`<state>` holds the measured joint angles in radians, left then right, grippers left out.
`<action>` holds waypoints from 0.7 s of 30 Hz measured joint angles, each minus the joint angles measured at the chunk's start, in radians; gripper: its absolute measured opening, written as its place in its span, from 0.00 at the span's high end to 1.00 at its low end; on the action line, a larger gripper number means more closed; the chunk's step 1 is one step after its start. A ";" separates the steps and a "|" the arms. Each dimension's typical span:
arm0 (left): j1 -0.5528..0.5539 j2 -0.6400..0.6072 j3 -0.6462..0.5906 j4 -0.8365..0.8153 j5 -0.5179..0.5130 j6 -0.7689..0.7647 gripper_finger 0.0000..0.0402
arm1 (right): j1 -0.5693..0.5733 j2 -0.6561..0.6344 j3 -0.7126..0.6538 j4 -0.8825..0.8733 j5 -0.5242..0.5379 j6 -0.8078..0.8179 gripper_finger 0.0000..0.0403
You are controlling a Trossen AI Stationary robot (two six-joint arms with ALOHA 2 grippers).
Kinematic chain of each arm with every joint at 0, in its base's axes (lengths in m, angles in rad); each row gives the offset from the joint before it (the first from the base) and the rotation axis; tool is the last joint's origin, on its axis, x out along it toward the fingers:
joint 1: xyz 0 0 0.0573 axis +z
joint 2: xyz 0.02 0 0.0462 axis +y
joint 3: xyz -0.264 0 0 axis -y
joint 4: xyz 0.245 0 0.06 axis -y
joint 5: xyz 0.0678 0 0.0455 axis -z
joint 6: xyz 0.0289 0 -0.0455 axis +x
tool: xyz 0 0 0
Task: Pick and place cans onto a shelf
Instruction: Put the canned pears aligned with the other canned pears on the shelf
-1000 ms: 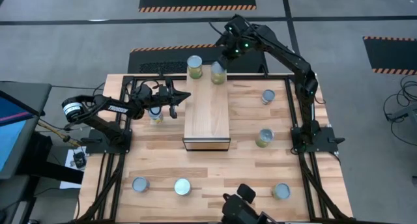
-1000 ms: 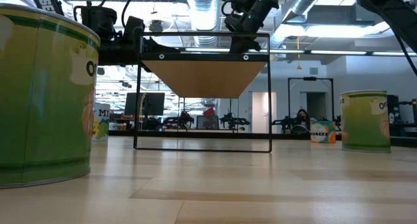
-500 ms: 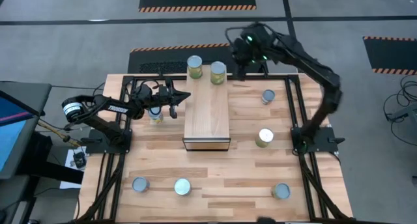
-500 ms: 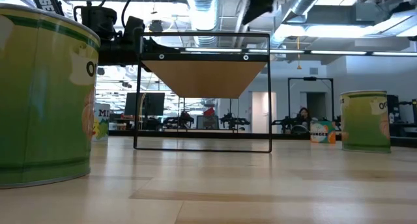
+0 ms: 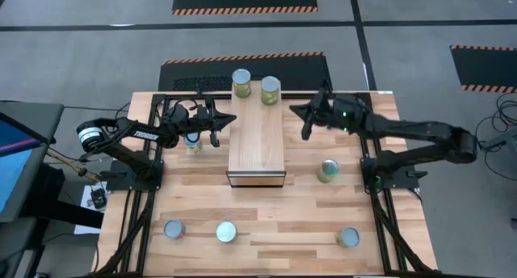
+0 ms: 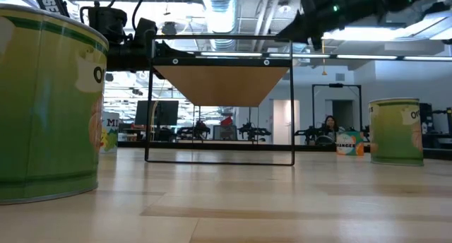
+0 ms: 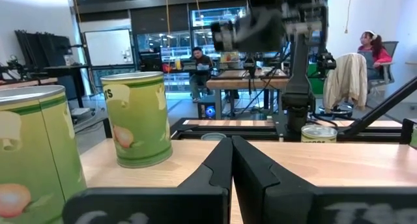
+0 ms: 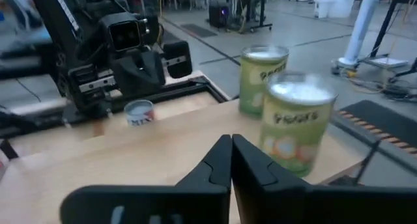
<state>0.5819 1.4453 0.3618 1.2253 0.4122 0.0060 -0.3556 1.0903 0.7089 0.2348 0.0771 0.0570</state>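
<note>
Swinging back from the shelf's [image 5: 257,141] far end, where two cans [image 5: 270,90] now stand, the right gripper [image 5: 305,122] hangs empty, fingers together, beside the shelf, presumably heading for a rest pose mirroring the left arm's.

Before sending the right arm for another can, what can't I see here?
High view: the right arm covers a strip of table beneath it; anything there is hidden.
High view: the small can beside the left gripper is partly covered by it.
Low view: the shelf shows only its underside; its top is out of sight.
Low view: the nearest can is cut off by the left edge.
</note>
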 joint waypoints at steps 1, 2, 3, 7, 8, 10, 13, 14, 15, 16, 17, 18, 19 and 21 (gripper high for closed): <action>0.000 0.000 0.000 0.000 0.000 0.000 1.00 | 0.005 0.007 -0.032 0.056 0.000 0.021 0.91; 0.000 0.000 0.000 0.000 0.000 -0.001 1.00 | 0.007 0.020 -0.053 0.100 0.000 0.033 0.91; 0.000 0.000 0.000 0.000 0.000 -0.001 1.00 | 0.007 0.038 -0.065 0.137 0.000 0.038 0.91; 0.000 0.000 0.000 -0.001 0.000 -0.002 1.00 | 0.007 0.148 -0.072 0.235 0.020 0.041 0.95; 0.000 0.000 0.000 -0.001 0.000 -0.002 1.00 | 0.007 0.182 -0.068 0.262 0.033 0.039 0.97; 0.000 0.000 0.000 -0.001 0.000 -0.002 1.00 | 0.006 0.250 -0.049 0.292 0.056 0.026 0.98; 0.000 0.000 0.000 -0.002 0.000 -0.002 1.00 | 0.000 0.337 -0.004 0.309 0.060 0.025 0.98; 0.000 0.000 0.000 -0.002 0.000 -0.002 1.00 | -0.001 0.360 0.011 0.310 0.060 0.025 0.99; 0.000 0.000 0.000 -0.003 0.000 -0.001 1.00 | 0.001 0.380 0.025 0.311 0.061 0.024 0.99; 0.000 0.000 0.000 -0.003 0.000 -0.001 1.00 | 0.001 0.401 0.038 0.315 0.062 0.022 0.99; 0.000 0.000 0.000 -0.003 0.000 -0.001 1.00 | 0.001 0.414 0.047 0.316 0.062 0.021 0.99; 0.000 0.000 0.000 -0.003 0.000 -0.001 1.00 | 0.002 0.425 0.055 0.316 0.062 0.018 0.99; 0.000 0.000 0.000 -0.003 0.000 -0.001 1.00 | 0.002 0.435 0.063 0.318 0.062 0.016 0.99; 0.000 0.000 0.000 -0.004 0.000 -0.001 1.00 | -0.001 0.447 0.071 0.320 0.062 0.014 0.99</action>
<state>0.5819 1.4452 0.3618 1.2217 0.4122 0.0048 -0.3570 1.5377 0.7796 0.5544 0.1387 0.0714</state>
